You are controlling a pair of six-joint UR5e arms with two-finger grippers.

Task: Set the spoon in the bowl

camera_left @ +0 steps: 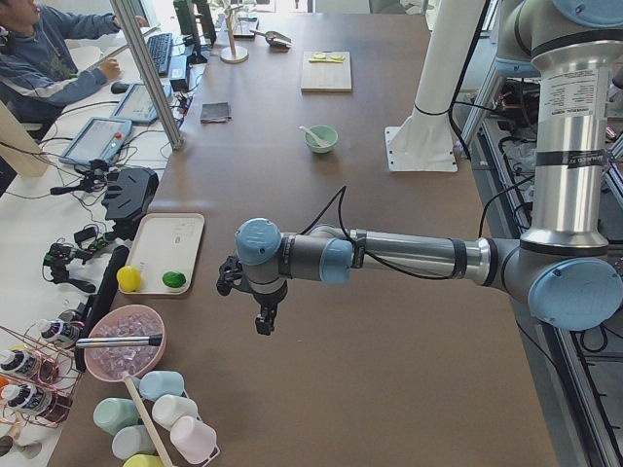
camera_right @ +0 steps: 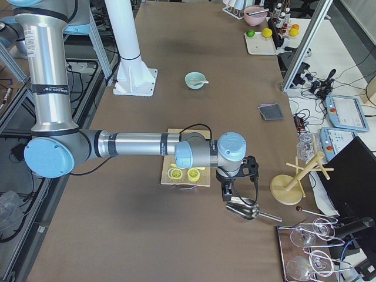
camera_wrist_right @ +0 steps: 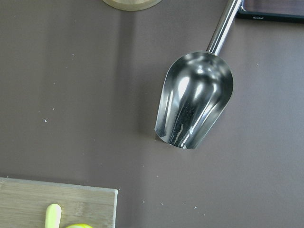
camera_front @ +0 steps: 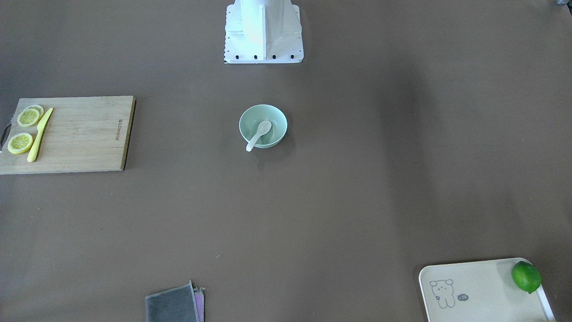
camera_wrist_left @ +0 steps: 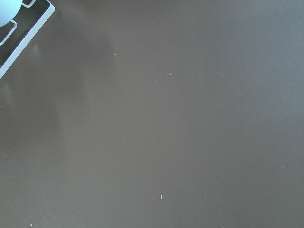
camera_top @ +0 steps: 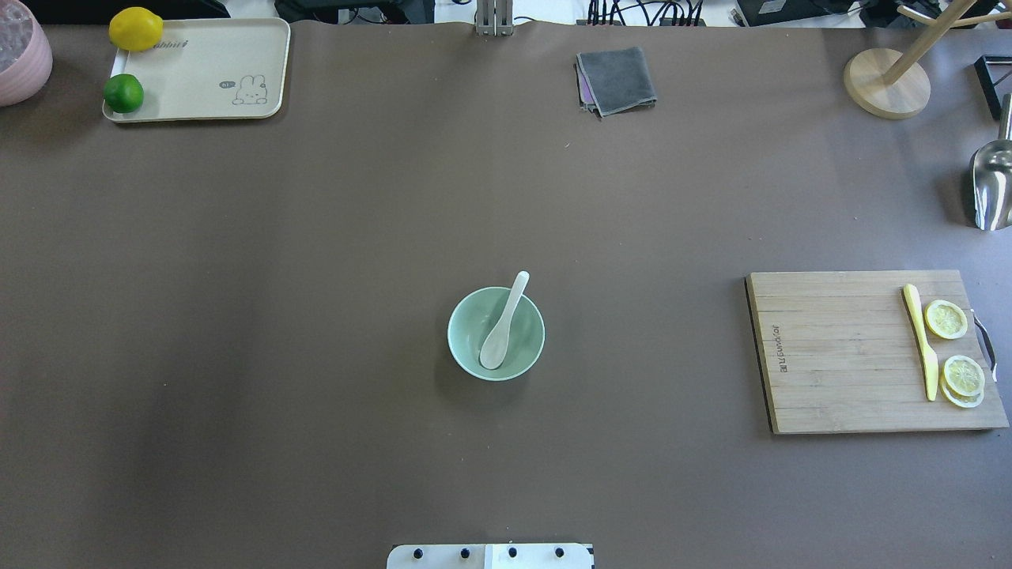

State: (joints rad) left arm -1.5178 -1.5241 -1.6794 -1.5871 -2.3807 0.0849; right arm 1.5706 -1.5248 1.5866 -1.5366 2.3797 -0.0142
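Task looks done: spoon lies scoop-down in bowl at table centre, handle leaning over the far rim. Overhead & front views show no arms. Only the side views catch left gripper & right gripper, both at the table ends, well apart from bowl; both are wide open.

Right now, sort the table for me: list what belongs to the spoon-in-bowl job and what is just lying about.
Job: spoon, lying in the bowl.

Lying about: cutting board, yellow knife, lemon slices, tray, lime, lemon, grey cloth, metal scoop.
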